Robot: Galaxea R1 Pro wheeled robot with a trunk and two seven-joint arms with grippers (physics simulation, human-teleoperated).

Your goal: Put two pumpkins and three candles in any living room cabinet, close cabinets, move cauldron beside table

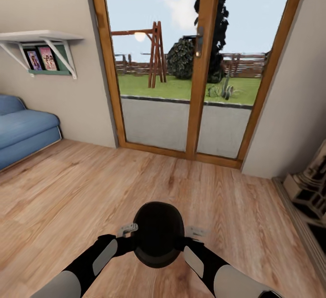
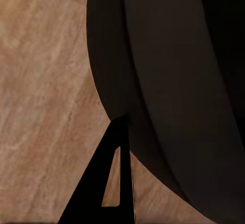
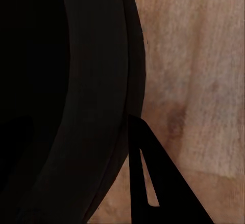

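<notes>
The black round cauldron (image 1: 158, 234) hangs low in front of me over the wooden floor, held between both arms. My left gripper (image 1: 132, 242) is shut on its left wall. One dark finger (image 2: 109, 183) lies outside the black belly (image 2: 168, 81). My right gripper (image 1: 184, 242) is shut on the opposite wall, and there too one finger (image 3: 150, 183) rests outside the cauldron (image 3: 76, 91). The inner fingers are hidden by the pot. The pumpkins, candles, cabinet and table are out of view.
A wood-framed glass door (image 1: 199, 71) stands straight ahead, looking onto a garden. A blue sofa (image 1: 22, 130) sits at the left under a white wall shelf (image 1: 40, 37). A pale stone structure (image 1: 312, 185) stands at the right edge. Wooden floor (image 1: 90, 189) stretches between them.
</notes>
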